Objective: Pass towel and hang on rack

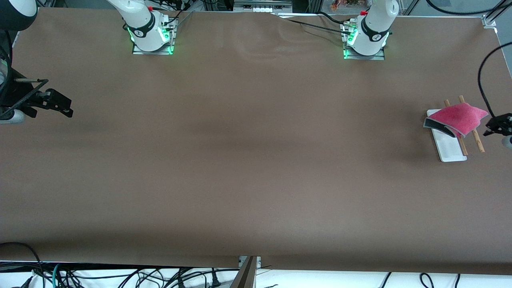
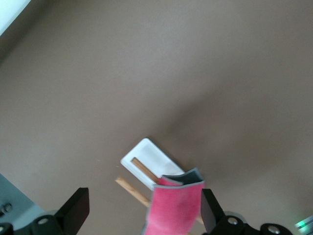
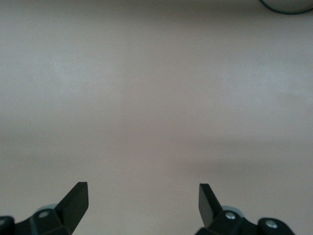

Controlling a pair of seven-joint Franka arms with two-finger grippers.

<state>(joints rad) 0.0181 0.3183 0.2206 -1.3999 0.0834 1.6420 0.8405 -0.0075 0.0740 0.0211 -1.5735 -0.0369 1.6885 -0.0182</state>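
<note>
Both grippers' fingers stand wide apart, holding nothing. The towel [image 1: 458, 118] drapes over the rack [image 1: 451, 148] at the left arm's end; the left gripper [image 1: 497, 127] hangs just beside the rack, the right gripper [image 1: 56, 105] well apart from it.

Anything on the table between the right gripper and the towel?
Nothing: in the front view only bare tabletop separates the right gripper from the towel draped on the rack.

Brown table [image 1: 240, 160] is filling the view; black cables [image 1: 120, 276] are lying along its 6 o'clock edge; green lights [image 1: 152, 50] are glowing at 12.
</note>
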